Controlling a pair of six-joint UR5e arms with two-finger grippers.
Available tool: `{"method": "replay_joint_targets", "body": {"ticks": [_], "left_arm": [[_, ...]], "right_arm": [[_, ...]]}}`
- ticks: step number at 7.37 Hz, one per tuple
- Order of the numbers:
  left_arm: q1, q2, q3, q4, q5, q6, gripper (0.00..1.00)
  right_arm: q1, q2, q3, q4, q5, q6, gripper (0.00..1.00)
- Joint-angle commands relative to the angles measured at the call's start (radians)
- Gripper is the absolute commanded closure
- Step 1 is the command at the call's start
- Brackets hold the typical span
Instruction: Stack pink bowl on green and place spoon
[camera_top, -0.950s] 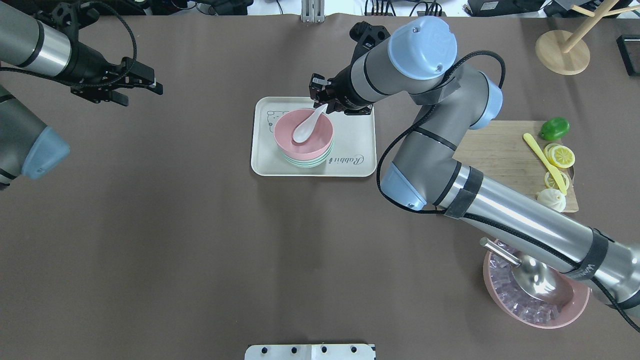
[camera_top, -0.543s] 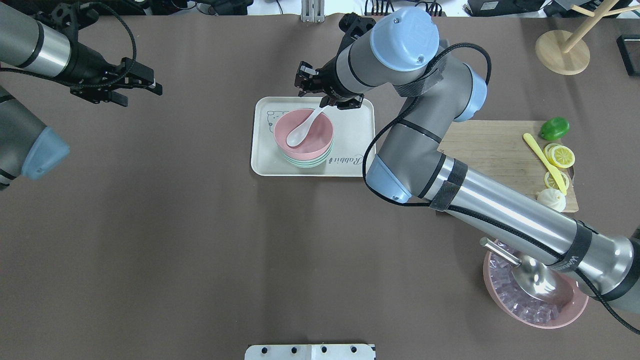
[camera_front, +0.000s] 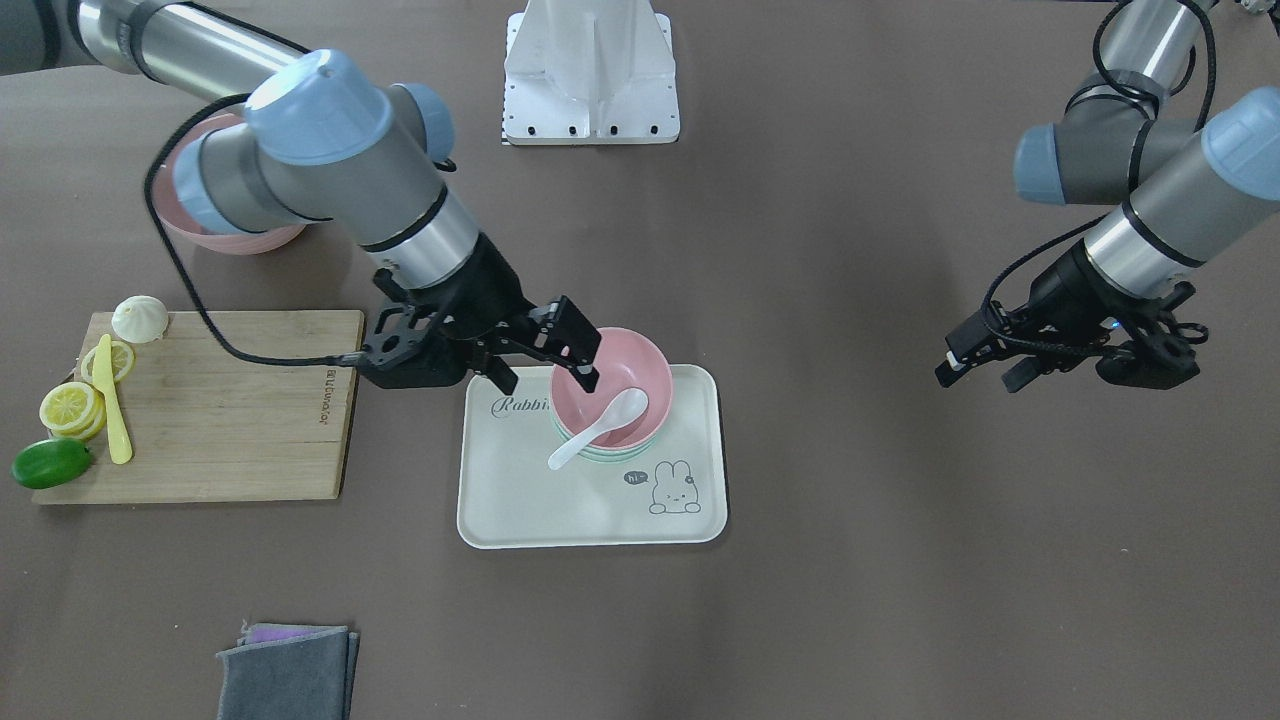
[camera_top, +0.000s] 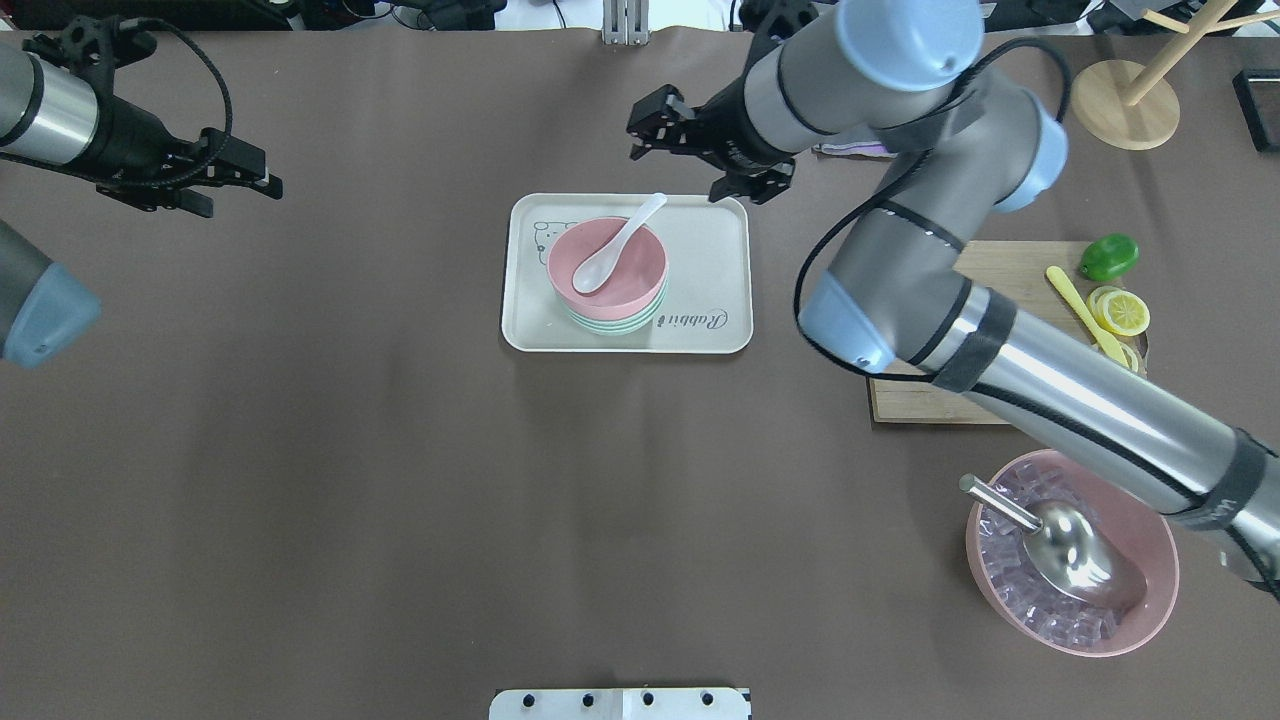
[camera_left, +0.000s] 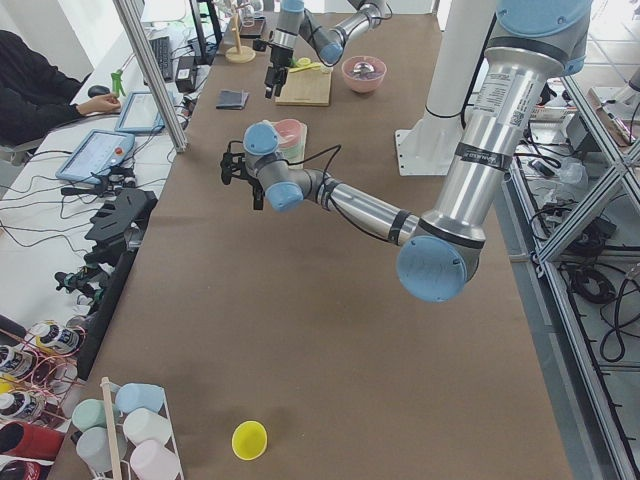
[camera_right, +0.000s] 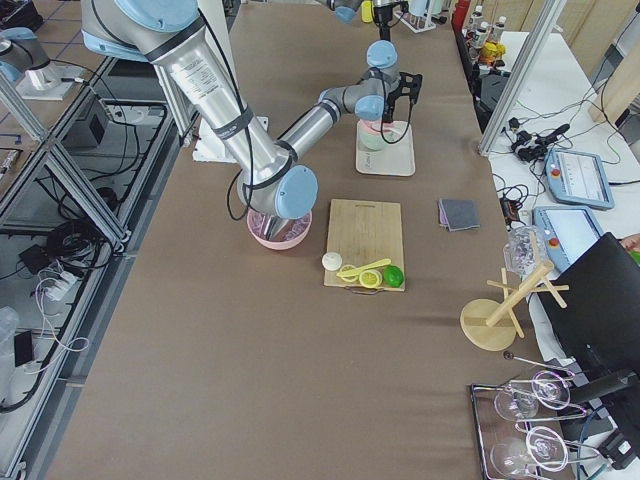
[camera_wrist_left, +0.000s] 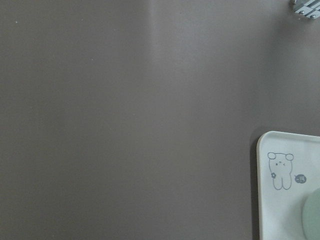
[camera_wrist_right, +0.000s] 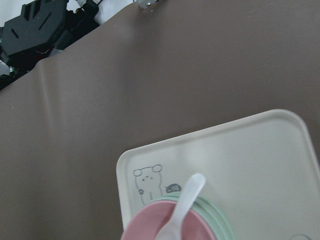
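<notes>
— Where do we find the bowls?

— We see the pink bowl (camera_top: 637, 272) sitting upright, nested inside the green bowl (camera_top: 612, 326). The pair stands on the cream tray (camera_top: 712, 262), toward its left half in the overhead view.

— How much of the green one do we see?

— Only a pale mint band showing under the pink rim.

— And the spoon?

— We find the white spoon (camera_top: 612, 250) lying in the pink bowl. Its scoop rests on the inside, and its handle leans on the far rim, tilted up, pointing away from the robot and a little to its right, with its tip out over the tray.
</notes>
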Motion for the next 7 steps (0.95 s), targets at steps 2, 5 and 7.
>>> {"method": "replay_joint_targets", "body": {"ticks": [2, 5, 7], "left_arm": [[-0.104, 0.057, -0.017, 0.001, 0.029, 0.049, 0.02], [-0.282, 0.183, 0.009, 0.065, 0.018, 0.515, 0.02], [-0.324, 0.235, 0.029, 0.102, 0.016, 0.548, 0.02]], "right_arm": [[0.214, -0.183, 0.171, -0.307, 0.167, -0.437, 0.0], [0.356, -0.319, 0.305, -0.731, 0.154, -1.041, 0.0], [0.449, -0.455, 0.295, -0.868, 0.056, -1.428, 0.0]]}}
